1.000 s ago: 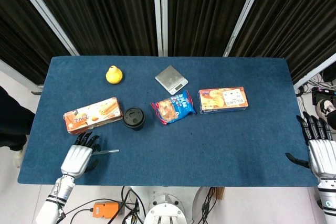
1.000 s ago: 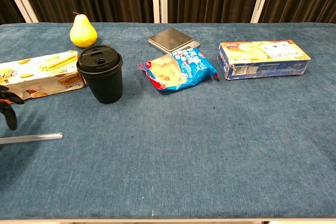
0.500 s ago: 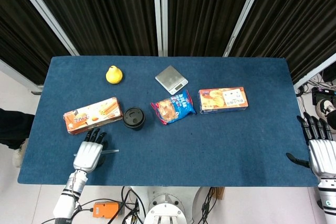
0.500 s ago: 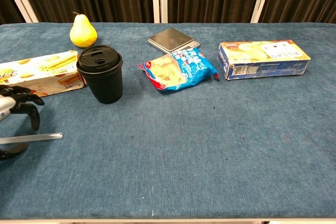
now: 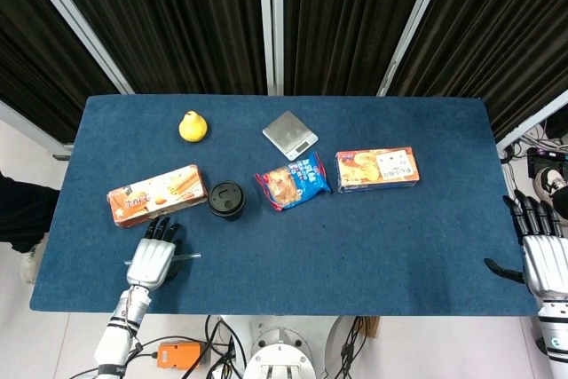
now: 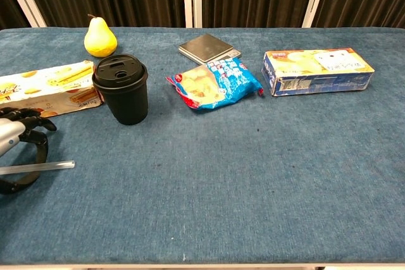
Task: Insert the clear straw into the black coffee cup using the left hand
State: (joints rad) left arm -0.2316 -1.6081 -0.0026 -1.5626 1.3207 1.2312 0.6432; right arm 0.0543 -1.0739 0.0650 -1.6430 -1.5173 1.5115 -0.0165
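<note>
Silver and black, the left hand (image 5: 152,259) sits over the near-left part of the blue cloth-covered table (image 5: 373,237), fingers curled downward around the clear plastic straw (image 6: 39,167), which lies flat on the cloth. In the chest view the dark fingers (image 6: 35,132) arch above the straw and the thumb lies below it; whether they actually pinch it cannot be told. The straw's free end points right, well short of the black lidded coffee cup (image 6: 121,88), which stands upright just beyond and to the right of the hand. Beside the cup on its left lies a long orange biscuit box (image 5: 156,194), and farther back a yellow pear (image 5: 193,126). Toward the middle are a small grey digital scale (image 5: 290,134) and a blue snack bag (image 5: 294,180), then an orange-and-white carton (image 5: 376,169). Off the table's right edge the right hand (image 5: 541,255) hangs with fingers straight and spread, holding nothing.
</note>
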